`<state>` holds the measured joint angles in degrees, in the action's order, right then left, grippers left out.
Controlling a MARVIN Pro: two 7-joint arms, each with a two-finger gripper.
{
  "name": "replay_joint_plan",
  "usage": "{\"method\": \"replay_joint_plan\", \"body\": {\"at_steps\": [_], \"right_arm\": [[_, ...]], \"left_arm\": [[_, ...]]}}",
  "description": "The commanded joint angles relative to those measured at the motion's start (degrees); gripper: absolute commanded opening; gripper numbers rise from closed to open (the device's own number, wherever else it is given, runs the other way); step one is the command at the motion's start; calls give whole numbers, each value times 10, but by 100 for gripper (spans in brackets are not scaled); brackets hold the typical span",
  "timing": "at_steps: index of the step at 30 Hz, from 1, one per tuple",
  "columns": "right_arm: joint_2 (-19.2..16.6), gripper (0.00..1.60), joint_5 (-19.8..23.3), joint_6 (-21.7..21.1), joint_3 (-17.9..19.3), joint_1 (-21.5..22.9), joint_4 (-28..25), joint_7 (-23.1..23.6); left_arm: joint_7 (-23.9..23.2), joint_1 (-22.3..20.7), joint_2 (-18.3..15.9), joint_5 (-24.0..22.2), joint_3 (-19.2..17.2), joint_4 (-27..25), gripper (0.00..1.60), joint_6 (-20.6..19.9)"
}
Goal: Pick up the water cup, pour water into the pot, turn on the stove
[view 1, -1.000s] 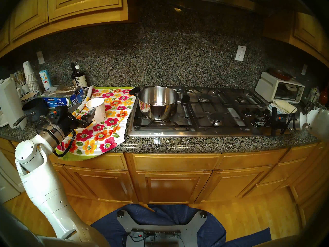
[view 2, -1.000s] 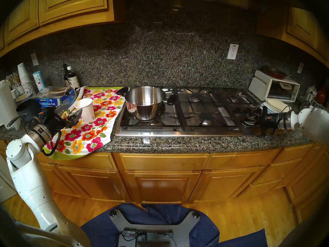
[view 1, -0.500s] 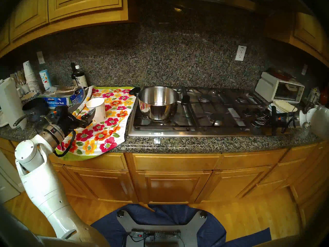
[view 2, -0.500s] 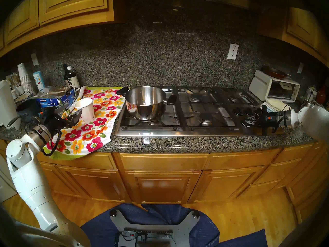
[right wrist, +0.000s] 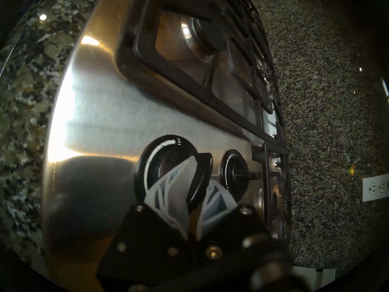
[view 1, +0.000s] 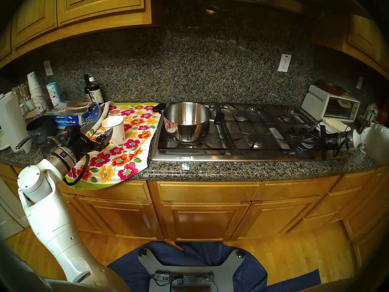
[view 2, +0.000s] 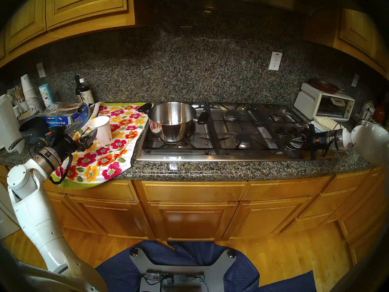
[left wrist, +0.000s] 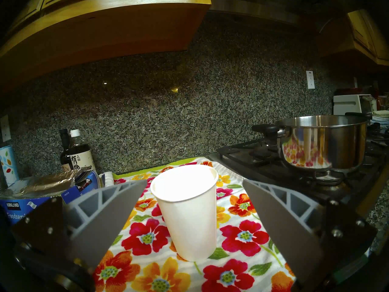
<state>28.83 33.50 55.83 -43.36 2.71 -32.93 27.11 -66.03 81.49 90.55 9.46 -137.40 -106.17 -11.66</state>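
A white water cup (view 1: 114,129) (left wrist: 187,213) stands upright on a floral towel (view 1: 126,156), left of the stove. My left gripper (view 1: 105,137) (left wrist: 194,181) is open, with a finger on each side of the cup and not touching it. The shiny steel pot (view 1: 187,121) (left wrist: 322,142) sits on the stove's (view 1: 263,135) front-left burner. At the knob cluster on the stove's right, my right gripper (view 1: 308,143) (right wrist: 200,169) is shut on a black knob (right wrist: 205,161).
A blue foil box (view 1: 71,118), a dark saucepan (view 1: 40,129), a stack of cups (view 1: 35,91) and bottles (view 1: 92,91) crowd the left counter. A white toaster oven (view 1: 330,105) and folded cloths (view 1: 334,125) stand right of the stove.
My right wrist has turned while shut on the knob, and the right arm has shifted slightly. The left arm and the cup have stayed still.
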Motion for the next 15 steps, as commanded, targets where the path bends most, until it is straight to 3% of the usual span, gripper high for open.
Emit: {"method": "replay_joint_plan", "body": {"at_steps": [1, 15], "right_arm": [[45, 0, -26, -8, 7, -18, 18, -31], [40, 0, -66, -8, 29, -15, 29, -42]], "left_arm": [[-1, -15, -2, -10, 1, -14, 160, 0], [-1, -15, -2, -11, 0, -15, 160, 0]]}}
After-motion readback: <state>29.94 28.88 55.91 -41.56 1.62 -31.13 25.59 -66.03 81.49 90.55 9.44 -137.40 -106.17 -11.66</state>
